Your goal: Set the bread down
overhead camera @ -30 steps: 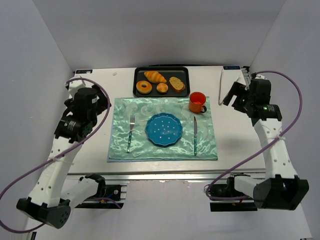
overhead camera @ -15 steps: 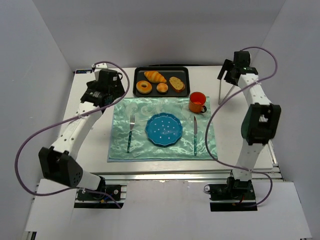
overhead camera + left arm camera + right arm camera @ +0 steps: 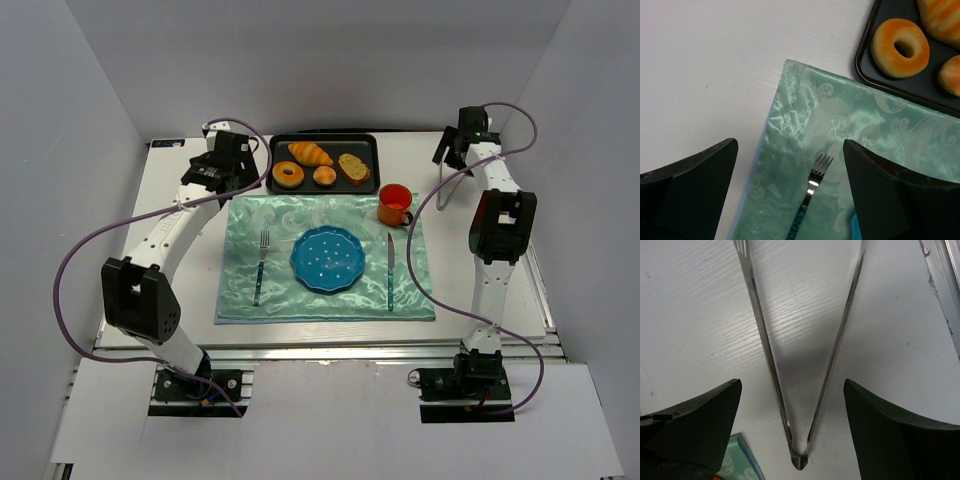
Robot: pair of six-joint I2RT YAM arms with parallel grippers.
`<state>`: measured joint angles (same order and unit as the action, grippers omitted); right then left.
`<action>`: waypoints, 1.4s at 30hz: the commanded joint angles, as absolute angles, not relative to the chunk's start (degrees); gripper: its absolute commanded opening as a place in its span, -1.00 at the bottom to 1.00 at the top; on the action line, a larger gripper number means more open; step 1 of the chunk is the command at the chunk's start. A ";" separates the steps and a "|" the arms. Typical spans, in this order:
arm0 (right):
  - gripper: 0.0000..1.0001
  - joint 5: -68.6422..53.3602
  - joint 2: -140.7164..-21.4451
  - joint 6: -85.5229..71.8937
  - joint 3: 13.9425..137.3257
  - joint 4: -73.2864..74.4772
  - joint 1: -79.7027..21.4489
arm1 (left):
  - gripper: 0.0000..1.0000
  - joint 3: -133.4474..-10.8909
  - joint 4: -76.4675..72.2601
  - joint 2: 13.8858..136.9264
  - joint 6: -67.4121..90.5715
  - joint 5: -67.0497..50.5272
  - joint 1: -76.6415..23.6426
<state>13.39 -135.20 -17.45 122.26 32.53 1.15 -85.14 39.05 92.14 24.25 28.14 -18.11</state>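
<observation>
**Bread on the tray, both grippers empty**

Your left gripper (image 3: 224, 162) hovers just beside the left end of the black tray (image 3: 350, 143). Its jaws are spread wide with nothing between them. In its wrist view the doughnut (image 3: 900, 47) lies ahead and to the right of the fingers (image 3: 690, 190), not touching them. The fork (image 3: 812, 187) rests on the green placemat (image 3: 805, 115).

The croissant (image 3: 310, 153), bun (image 3: 324, 177) and toasted slice (image 3: 353, 167) share the tray with the doughnut. The blue plate (image 3: 328, 259) sits on the near side of the tray.

Your right gripper (image 3: 457, 148), well to the right of the bread, is also fully spread and holds nothing. It is poised over the metal tongs (image 3: 765, 340) on the table (image 3: 700, 300), apparently clear of them, though height is hard to judge.
</observation>
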 commanded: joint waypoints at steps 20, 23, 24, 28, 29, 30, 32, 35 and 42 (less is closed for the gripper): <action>0.79 13.89 -143.96 -13.98 127.26 29.00 1.93 | 0.96 -86.40 40.60 92.72 26.01 28.48 -17.49; 0.79 13.89 -145.02 -13.89 127.71 28.57 1.93 | 0.96 -86.75 41.22 92.90 26.19 28.56 -17.40; 0.79 13.89 -145.45 -13.89 127.62 28.13 1.93 | 0.96 -86.84 41.39 92.90 26.19 28.56 -17.40; 0.62 13.62 -146.42 -13.71 127.79 28.12 1.93 | 0.96 -87.01 42.62 92.64 26.28 29.00 -17.31; 0.51 13.54 -146.16 -13.71 127.36 28.21 1.93 | 0.96 -87.01 42.89 92.55 26.19 29.18 -17.31; 0.45 13.45 -145.90 -13.80 127.18 28.39 1.93 | 0.96 -87.01 43.06 92.46 26.19 29.18 -17.31; 0.21 13.18 -144.24 -14.15 126.83 28.48 1.93 | 0.96 -87.01 43.50 91.85 25.93 29.27 -17.31; -0.08 13.71 -140.03 -14.50 126.91 28.30 1.93 | 0.96 -87.27 43.42 90.88 25.49 28.92 -17.23; -0.21 11.00 -126.40 -15.20 128.59 31.11 1.93 | 0.96 -87.89 41.66 88.33 24.26 25.93 -17.23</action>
